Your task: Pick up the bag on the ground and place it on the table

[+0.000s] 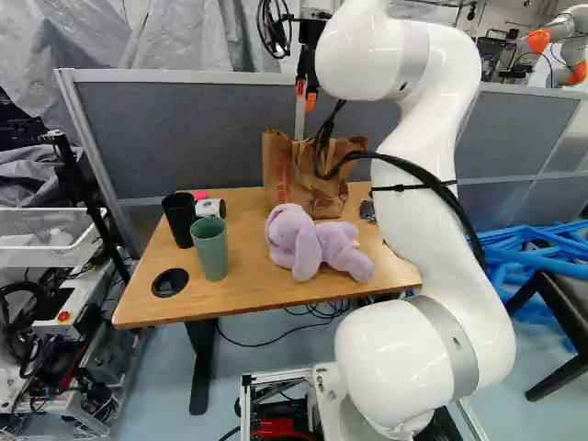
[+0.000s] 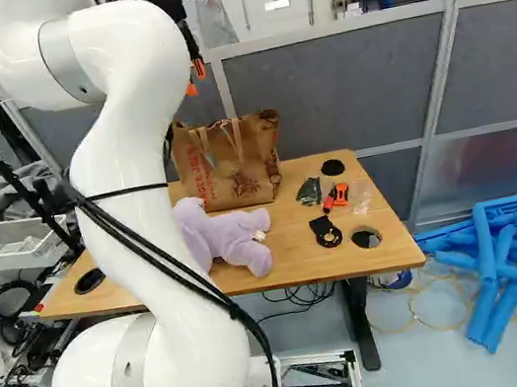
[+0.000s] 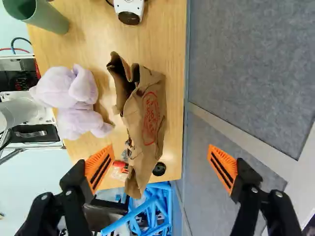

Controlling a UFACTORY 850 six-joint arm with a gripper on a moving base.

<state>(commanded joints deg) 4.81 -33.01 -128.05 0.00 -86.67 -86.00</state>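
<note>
Jaws of the gripper [image 1: 306,96] stand wide apart, high over the table [image 1: 243,296], with the bag [image 2: 227,177] ahead in the wrist view, off toward one finger. Bag sits upright on the tabletop, by the far edge near the partition [image 2: 338,74], mouth partly open; contents can't be made out. Green cup [image 1: 211,250] and black cup [image 1: 178,222] stand close together at the table's left in the left base view, insides unclear. White mesh bin [image 1: 28,220] left of the table, pale items in it. Purple plush toy [image 1: 308,243] lies in front of the bag; white device [image 1: 210,208] beside the cups. Right base view, right of the bag: dark packet [image 2: 309,191], orange-and-black tool [image 2: 336,197], clear packet [image 2: 361,197], flat black piece [image 2: 327,233]. Wood top, round holes in it, cables underneath. Blue tubes [image 2: 501,261] heaped on the floor to the right, black chair [image 1: 565,312] next to them, another robot [image 1: 560,28] at the upper right of the left base view. Bag is brown paper, creased, reddish print on its side, two handle loops up top.
</note>
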